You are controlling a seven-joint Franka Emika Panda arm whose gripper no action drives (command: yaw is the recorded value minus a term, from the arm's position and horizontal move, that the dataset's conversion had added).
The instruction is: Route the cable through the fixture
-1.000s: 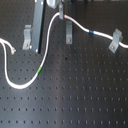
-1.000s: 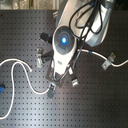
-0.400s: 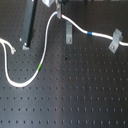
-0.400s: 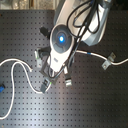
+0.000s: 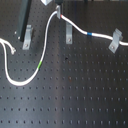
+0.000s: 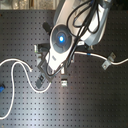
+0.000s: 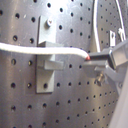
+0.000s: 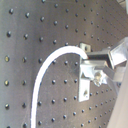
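Cable [image 5: 44,42]: frayed end lies on the worktop [image 5: 75,100] far out toward the first exterior view's left, cord loops past the green band [image 5: 39,65], climbs to the gripper [image 5: 59,11], then runs beyond it over the blue band [image 5: 90,34]. Gripper is pinched closed on the cable, holding it slack just above a slotted fixture [image 7: 49,62], probably to drop it in. Worktop is black perforated breadboard; surroundings barely visible.

One cable [image 5: 44,42], three metal fixtures [image 5: 27,36] [image 5: 68,33] [image 5: 115,40] and one perforated board [image 5: 75,95]
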